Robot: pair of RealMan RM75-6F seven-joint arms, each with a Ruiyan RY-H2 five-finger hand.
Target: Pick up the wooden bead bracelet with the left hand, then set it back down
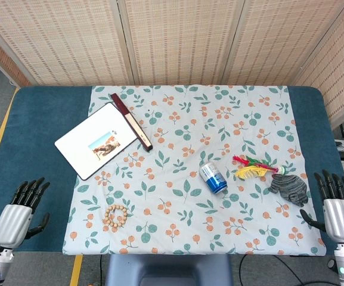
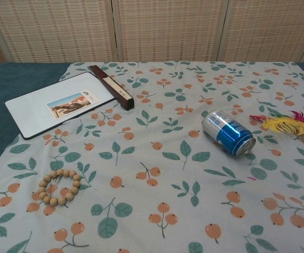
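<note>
The wooden bead bracelet lies flat as a small ring on the floral cloth near its front left corner; the chest view shows the bracelet at lower left. My left hand hovers at the table's front left edge, well left of the bracelet, fingers apart and holding nothing. My right hand is at the front right edge, also open with fingers spread. Neither hand appears in the chest view.
A white board with a picture card and a dark red folded fan lie at back left. A blue can lies on its side mid-cloth, with a feathered shuttlecock and a grey glove to its right.
</note>
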